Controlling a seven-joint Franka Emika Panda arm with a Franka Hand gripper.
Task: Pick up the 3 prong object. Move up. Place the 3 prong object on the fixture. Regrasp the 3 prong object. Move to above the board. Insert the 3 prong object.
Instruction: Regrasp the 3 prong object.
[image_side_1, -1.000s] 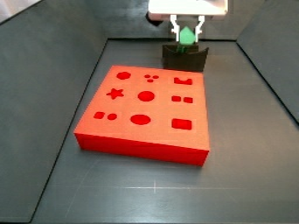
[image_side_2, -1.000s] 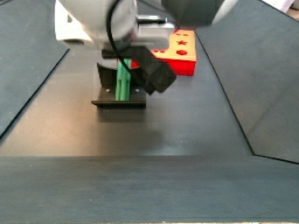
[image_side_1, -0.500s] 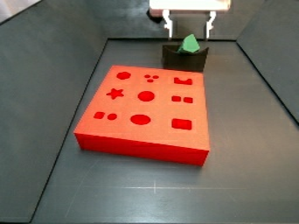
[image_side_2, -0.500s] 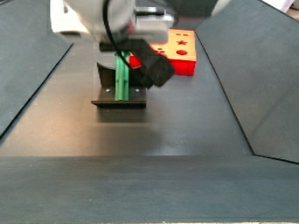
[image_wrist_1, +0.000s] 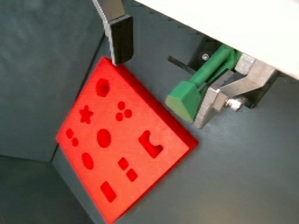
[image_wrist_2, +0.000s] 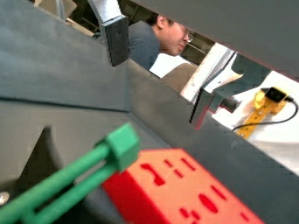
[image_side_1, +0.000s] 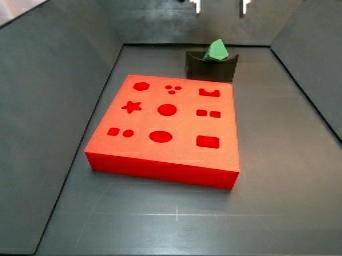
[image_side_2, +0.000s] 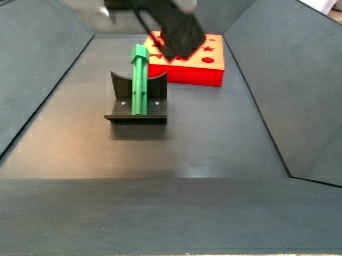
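The green 3 prong object leans in the notch of the dark fixture, behind the red board. It also shows leaning in the fixture in a side view. My gripper is open and empty, high above the piece, with only its fingertips showing at the frame's edge. In both wrist views the fingers stand wide apart, with the green piece below them and untouched. The board shows in both wrist views.
Sloping grey walls enclose the dark floor on both sides. The board lies beside the fixture. A person shows beyond the wall in a wrist view.
My gripper has let go of the green piece and risen straight up, nearly out of both side views. The piece stays leaning in the fixture.
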